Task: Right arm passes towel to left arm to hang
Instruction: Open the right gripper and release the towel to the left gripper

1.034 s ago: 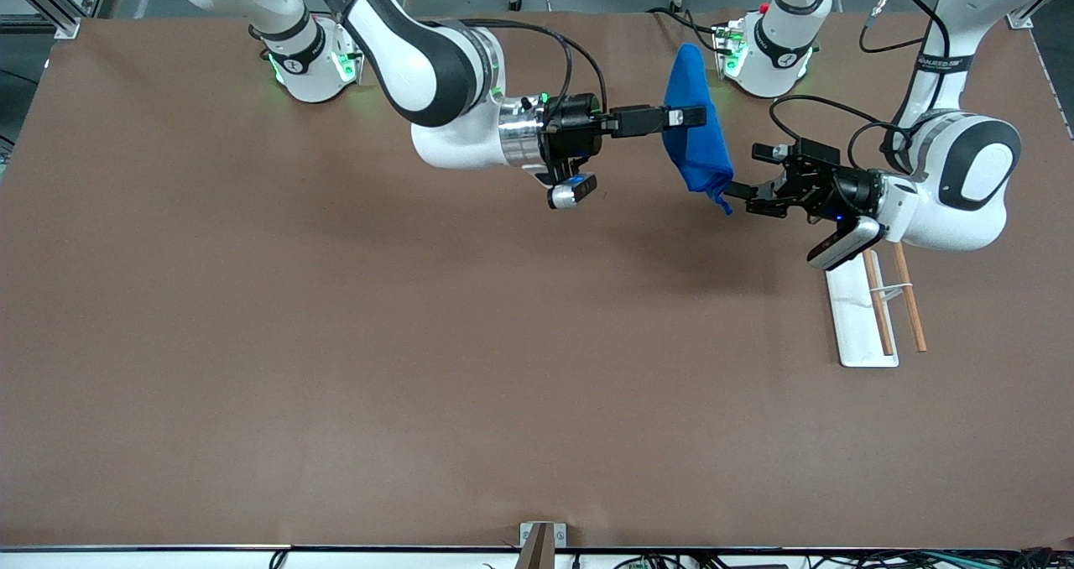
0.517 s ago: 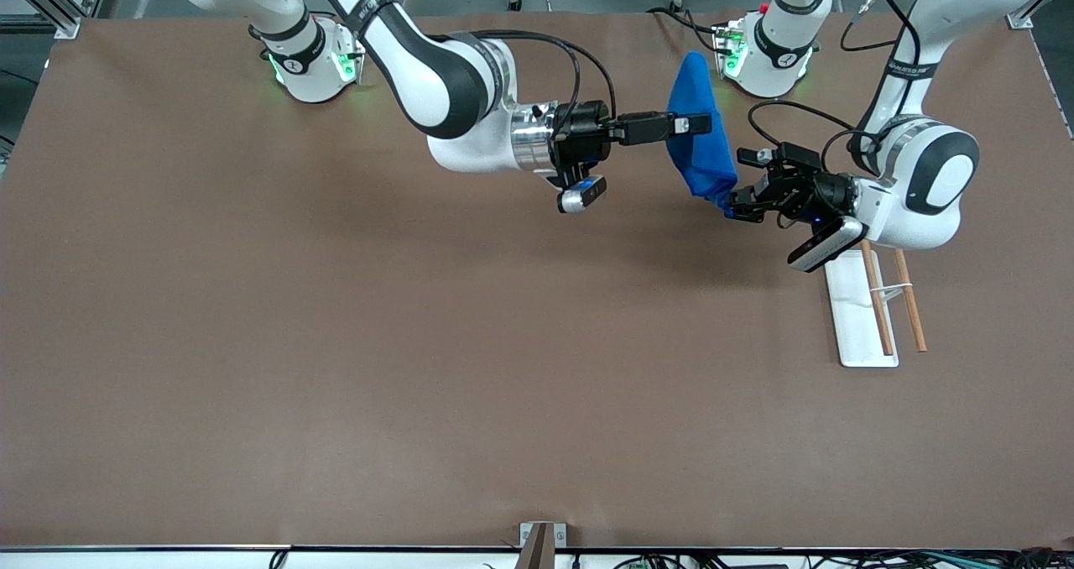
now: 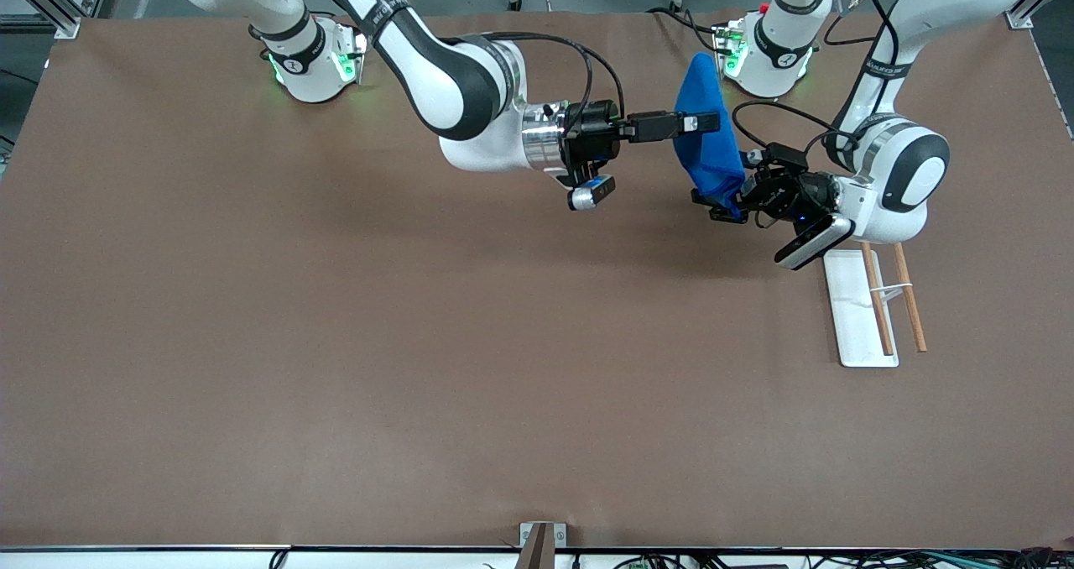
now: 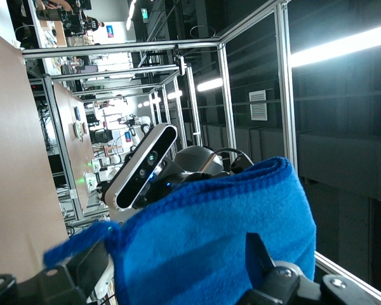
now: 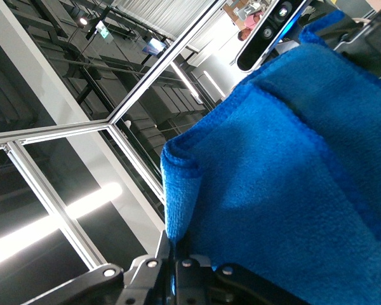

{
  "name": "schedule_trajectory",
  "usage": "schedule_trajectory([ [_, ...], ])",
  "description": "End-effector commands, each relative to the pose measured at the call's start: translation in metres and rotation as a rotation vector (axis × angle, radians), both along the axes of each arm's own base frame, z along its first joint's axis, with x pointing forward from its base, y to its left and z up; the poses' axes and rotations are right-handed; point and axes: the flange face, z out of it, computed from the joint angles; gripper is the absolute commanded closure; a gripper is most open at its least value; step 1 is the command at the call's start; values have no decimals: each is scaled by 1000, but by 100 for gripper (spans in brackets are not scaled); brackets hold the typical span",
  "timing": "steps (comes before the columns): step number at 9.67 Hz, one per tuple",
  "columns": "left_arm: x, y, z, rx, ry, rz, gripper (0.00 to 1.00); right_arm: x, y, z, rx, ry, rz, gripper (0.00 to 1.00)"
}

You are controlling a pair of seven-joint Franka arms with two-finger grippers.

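Observation:
The blue towel (image 3: 709, 153) hangs in the air over the table near the left arm's base. My right gripper (image 3: 703, 122) is shut on the towel's upper part, and in the right wrist view the cloth (image 5: 292, 178) fills the space past the pinched jaws of the right gripper (image 5: 180, 257). My left gripper (image 3: 723, 204) is open, with the towel's lower end between its fingers. In the left wrist view the towel (image 4: 222, 235) lies between the spread fingers (image 4: 261, 259) of the left gripper (image 4: 174, 273), with no gap on either side.
A white rack base (image 3: 854, 313) with two wooden rods (image 3: 910, 300) lies on the brown table toward the left arm's end, nearer to the front camera than the left gripper. The arms' bases (image 3: 768, 49) (image 3: 310, 61) stand along the table's back edge.
The left gripper has moved in toward the towel until its open fingers straddle the lower end. The right arm has carried the towel slightly toward the left arm's end.

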Motion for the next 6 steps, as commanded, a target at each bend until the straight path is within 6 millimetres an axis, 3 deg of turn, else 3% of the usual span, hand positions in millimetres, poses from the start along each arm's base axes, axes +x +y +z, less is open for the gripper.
schedule_trajectory([
  [1,-8,1,-16,-25,11,19,20,0,3,3,31,0,-28,99],
  [4,-8,5,-11,-39,7,11,53,0,3,3,30,-10,-33,99],
  [6,-11,12,-8,-18,4,-34,67,0,3,2,29,-11,-34,99],
])
